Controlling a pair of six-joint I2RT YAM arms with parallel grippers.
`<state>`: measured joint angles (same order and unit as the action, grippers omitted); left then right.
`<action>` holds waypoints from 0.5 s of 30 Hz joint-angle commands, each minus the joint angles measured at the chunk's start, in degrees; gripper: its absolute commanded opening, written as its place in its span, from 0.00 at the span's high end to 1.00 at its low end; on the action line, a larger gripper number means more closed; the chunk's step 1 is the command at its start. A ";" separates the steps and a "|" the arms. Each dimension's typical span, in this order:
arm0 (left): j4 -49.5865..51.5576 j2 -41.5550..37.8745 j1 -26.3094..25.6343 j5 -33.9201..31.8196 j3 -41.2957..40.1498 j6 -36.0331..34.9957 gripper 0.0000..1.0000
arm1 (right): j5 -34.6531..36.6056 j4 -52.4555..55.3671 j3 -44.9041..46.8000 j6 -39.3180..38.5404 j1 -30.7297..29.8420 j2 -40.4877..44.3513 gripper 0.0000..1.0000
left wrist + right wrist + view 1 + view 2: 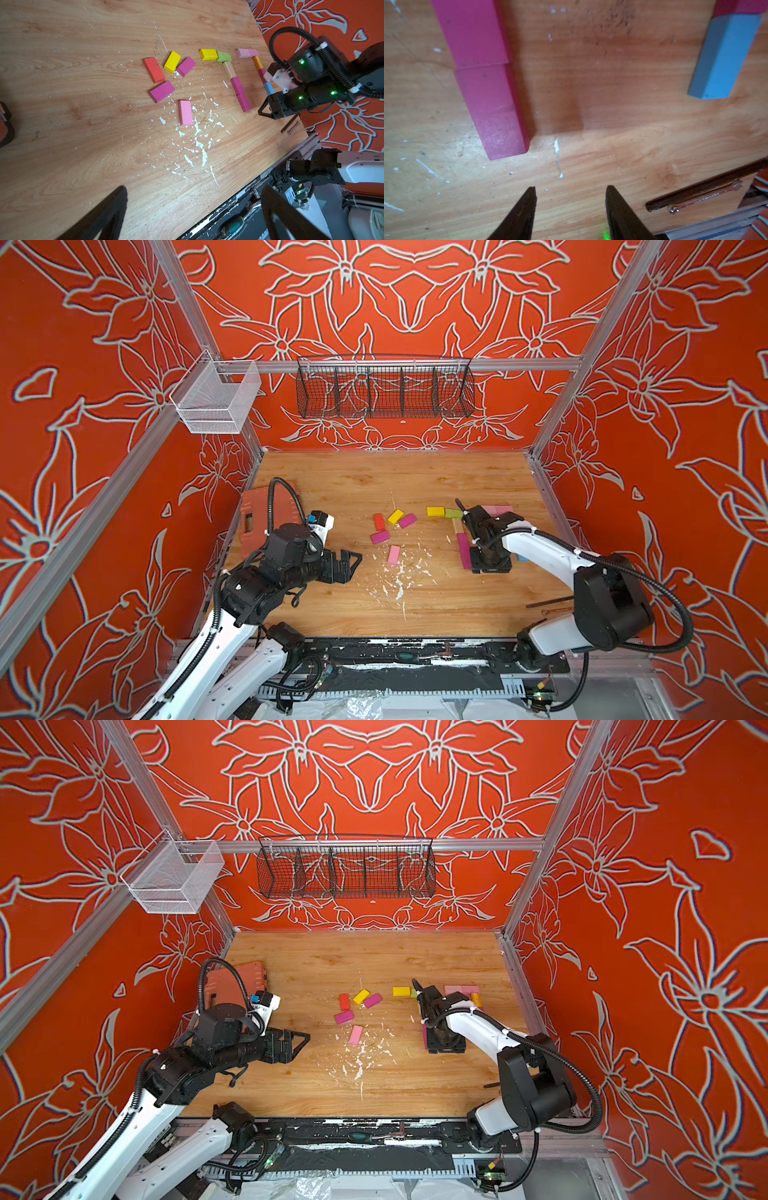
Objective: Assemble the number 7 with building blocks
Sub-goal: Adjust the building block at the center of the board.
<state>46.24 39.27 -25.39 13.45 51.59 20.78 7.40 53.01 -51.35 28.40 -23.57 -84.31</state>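
Hovering above the desk just past the foot of the number 7, the right fingers stand parted, gripping nothing. The figure, a yellow block and green block heading a wood-and-magenta stem, lies near the desk's right edge. Left fingers spread wide, empty, toward the left edge. Five loose blocks lie mid-desk.

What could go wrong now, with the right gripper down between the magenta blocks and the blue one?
1. The right gripper, open and empty, sits close to the table between the magenta stem and the blue block; a sideways swing could knock either out of line.
2. The loose yellow block lies crowded between a red block and a magenta block; grabbing one may nudge its neighbours.
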 commanded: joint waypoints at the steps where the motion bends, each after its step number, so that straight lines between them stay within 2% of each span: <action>1: -0.62 -0.83 0.43 0.89 -0.60 -0.56 0.03 | -1.96 -2.95 1.47 2.22 -0.55 -0.01 0.44; 15: -0.58 -0.95 0.43 0.20 -0.62 -0.39 0.03 | -0.51 -7.38 1.03 1.79 -0.51 -5.34 0.43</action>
<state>46.22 38.37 -25.39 13.58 51.57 20.78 5.96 46.06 -50.30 28.80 -24.01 -89.41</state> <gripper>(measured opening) 0.976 0.566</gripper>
